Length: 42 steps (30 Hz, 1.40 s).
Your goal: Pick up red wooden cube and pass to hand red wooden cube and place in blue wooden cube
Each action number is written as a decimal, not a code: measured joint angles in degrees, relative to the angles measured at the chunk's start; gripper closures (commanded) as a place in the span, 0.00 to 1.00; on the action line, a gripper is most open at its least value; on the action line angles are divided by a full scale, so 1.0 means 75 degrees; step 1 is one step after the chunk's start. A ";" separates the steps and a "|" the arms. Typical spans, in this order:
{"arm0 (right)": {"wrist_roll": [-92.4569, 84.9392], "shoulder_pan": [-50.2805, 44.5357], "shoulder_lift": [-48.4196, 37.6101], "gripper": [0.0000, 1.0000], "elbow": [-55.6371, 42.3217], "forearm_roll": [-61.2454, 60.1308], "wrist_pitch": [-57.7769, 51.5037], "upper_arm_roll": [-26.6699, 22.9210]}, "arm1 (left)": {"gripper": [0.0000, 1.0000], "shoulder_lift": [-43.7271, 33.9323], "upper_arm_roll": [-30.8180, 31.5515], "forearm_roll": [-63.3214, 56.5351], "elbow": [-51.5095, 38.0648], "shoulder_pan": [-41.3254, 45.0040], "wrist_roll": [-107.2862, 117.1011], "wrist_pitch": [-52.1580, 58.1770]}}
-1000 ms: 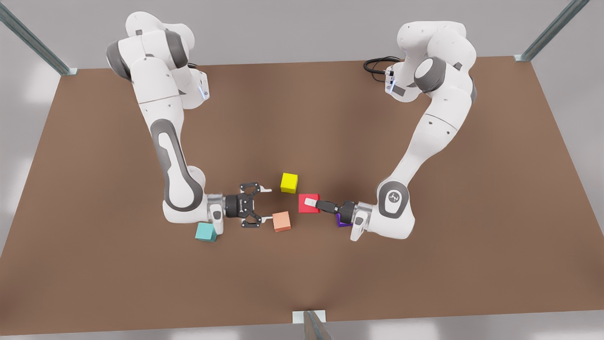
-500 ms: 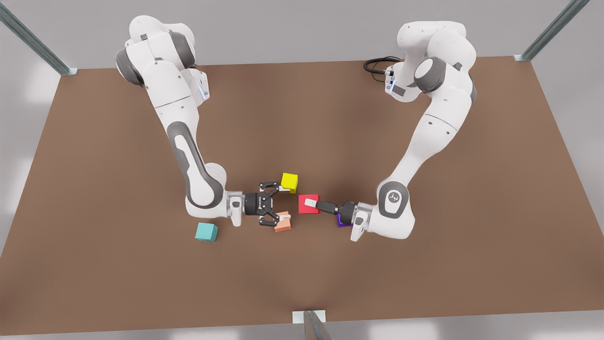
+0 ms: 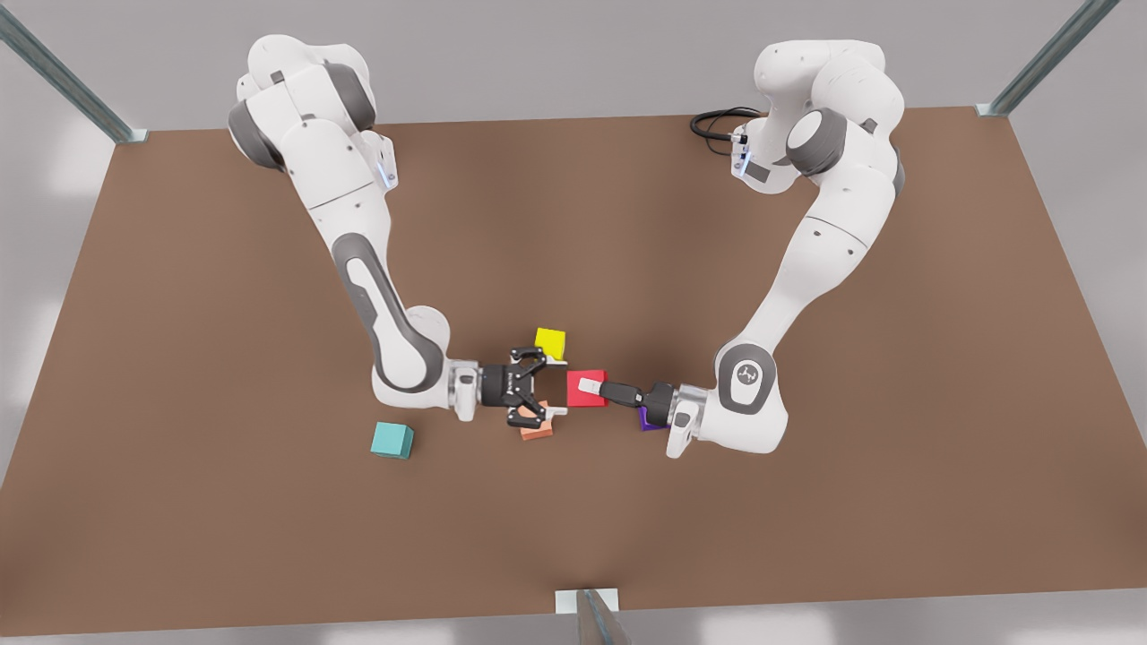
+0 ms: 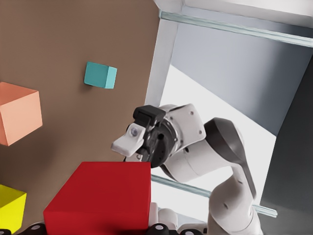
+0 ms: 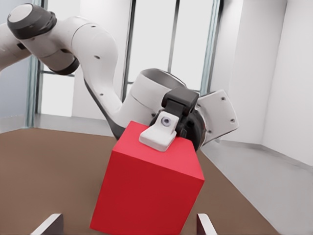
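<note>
My left gripper (image 3: 588,387), on the arm at the front view's right, is shut on the red wooden cube (image 3: 587,400) and holds it out sideways near the table's middle. One of its white pads (image 5: 157,134) lies on the cube's (image 5: 146,196) upper face. My right gripper (image 3: 556,387) faces it from the front view's left, open, with its fingertips just reaching either side of the cube's near face. The left wrist view shows the red cube (image 4: 102,196) close up. The teal blue wooden cube (image 3: 392,440) (image 4: 100,75) rests on the table behind the right arm's wrist.
A yellow cube (image 3: 550,343) sits just beyond the right gripper, and a peach-orange cube (image 3: 536,434) lies partly under it. A purple cube (image 3: 647,418) peeks out below the left wrist. A black cable (image 3: 717,121) lies at the table's far edge.
My right arm has swung toward the front view's right, carrying its open gripper from beside the teal cube up to the red cube. The left arm and the red cube have stayed still.
</note>
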<state>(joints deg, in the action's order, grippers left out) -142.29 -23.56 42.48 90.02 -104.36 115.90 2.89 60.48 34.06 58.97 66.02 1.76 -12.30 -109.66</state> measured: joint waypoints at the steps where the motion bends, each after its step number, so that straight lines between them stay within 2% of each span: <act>1: -0.0050 0.0000 0.0041 0.00 -0.0045 -0.0014 0.0039 0.0016 | 0.29 0.0000 0.0000 0.0000 0.0000 0.0000 -0.0001 -0.0001; 27: -0.0617 0.0003 0.0309 0.00 -0.0700 -0.0097 0.1202 0.0841 | 0.29 0.0021 0.0005 0.0004 0.0000 0.0010 -0.0015 -0.0082; 29: -0.0601 0.0003 0.0310 0.29 -0.0716 -0.0073 0.1293 0.0876 | 0.29 0.0027 0.0005 0.0004 0.0000 0.0010 -0.0015 -0.0088; 30: -0.0573 0.0003 0.0310 0.54 -0.0721 -0.0034 0.1324 0.0881 | 0.29 0.0032 0.0007 0.0004 0.0000 0.0010 -0.0014 -0.0091; 31: -0.0536 0.0003 0.0310 0.59 -0.0723 0.0009 0.1352 0.0884 | 0.29 0.0034 0.0008 0.0003 0.0000 0.0010 -0.0013 -0.0093; 33: -0.0480 0.0008 0.0308 0.59 -0.0724 0.0046 0.1404 0.0887 | 0.27 0.0036 0.0009 -0.0002 0.0000 0.0010 -0.0008 -0.0098; 34: -0.0454 0.0016 0.0308 0.59 -0.0724 0.0058 0.1423 0.0886 | 0.06 0.0035 0.0010 0.0004 0.0000 0.0010 -0.0010 -0.0097; 35: -0.0429 0.0025 0.0308 0.59 -0.0724 0.0067 0.1438 0.0887 | 0.00 0.0031 0.0011 0.0012 0.0000 0.0007 -0.0011 -0.0094; 42: -0.0284 0.0060 0.0299 0.58 -0.0725 0.0085 0.1477 0.0888 | 0.00 -0.0030 0.0009 -0.0291 0.0003 -0.0775 -0.0013 0.0148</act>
<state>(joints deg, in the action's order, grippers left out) -144.41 -23.11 44.72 84.59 -103.72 126.98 9.55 60.25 34.13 56.78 66.04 -4.05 -12.40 -108.55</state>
